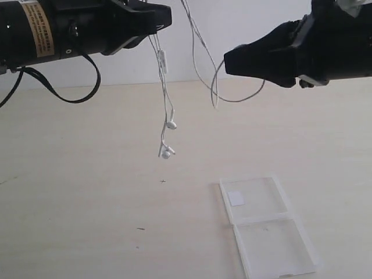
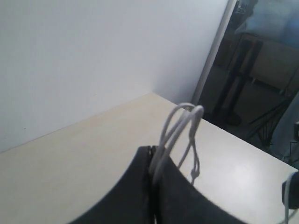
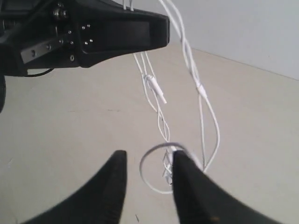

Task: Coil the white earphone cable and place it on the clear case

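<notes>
**Op:** Quick count?

**Spotter:** You're looking at 1 white earphone cable (image 1: 164, 87) carrying 2 earbuds (image 1: 171, 124) and 1 inline remote (image 1: 163, 60). There's also 1 clear case (image 1: 273, 244), lying open as 2 panels w/ 1 white sticker (image 1: 236, 198) on the far panel, plus 2 arms.

**Op:** Pincers?

**Spotter:** Your left gripper (image 2: 152, 150) is pinching several cable strands between closed fingers, high up and left of the case. Your right gripper (image 3: 148, 154) is standing w/ jaws apart, clamping nothing. A cable loop is hanging in the gap and brushing one finger, above the case's far panel.

**Op:** Where's the cable vs the case?

**Spotter:** It's all hanging in the air. The buds are dangling left of the case and well apart from it, and nothing is touching the case.

**Op:** Room to move?

**Spotter:** Bare table (image 1: 75, 192) is stretching left of the case and behind it to the wall. In the ext. view the near panel is sitting close to the pic's bottom edge, so I can't tell how much table you're getting on that side.
</notes>
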